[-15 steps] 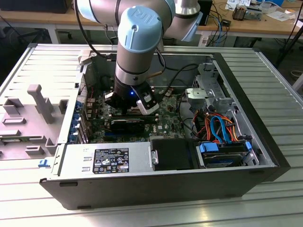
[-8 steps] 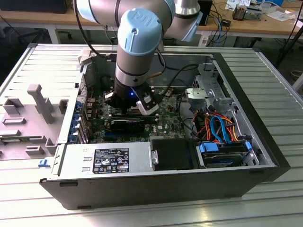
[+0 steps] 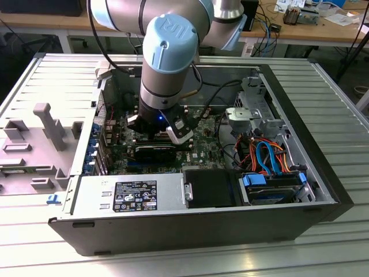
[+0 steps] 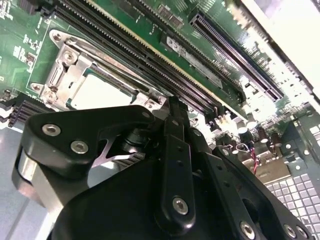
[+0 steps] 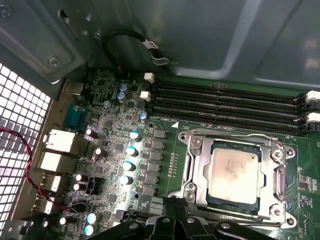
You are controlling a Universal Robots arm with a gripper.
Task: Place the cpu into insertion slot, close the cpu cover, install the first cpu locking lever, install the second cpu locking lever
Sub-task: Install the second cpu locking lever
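The cpu [image 5: 232,171], a silvery square chip, lies flat in the insertion slot in both wrist views, and its bright top [image 4: 100,92] shows through the window of the cpu cover [image 5: 196,167]. That grey frame [image 4: 65,65] lies down over the chip. Thin metal levers run along the frame's edges; I cannot tell whether they are latched. My gripper [image 5: 173,206] hovers just beside the socket's edge with its black fingers [image 4: 172,112] together and nothing visible between them. In the exterior view the gripper [image 3: 158,135] reaches down into the open computer case, and the arm hides the socket.
Long black memory slots [image 5: 225,102] run beside the socket, with capacitors [image 5: 131,150] on another side. The grey case wall [image 5: 200,35] rises close behind. A power supply [image 3: 130,193], a drive with blue and orange cables [image 3: 265,158] and a grey fixture [image 3: 49,124] on the exterior view's left surround the board.
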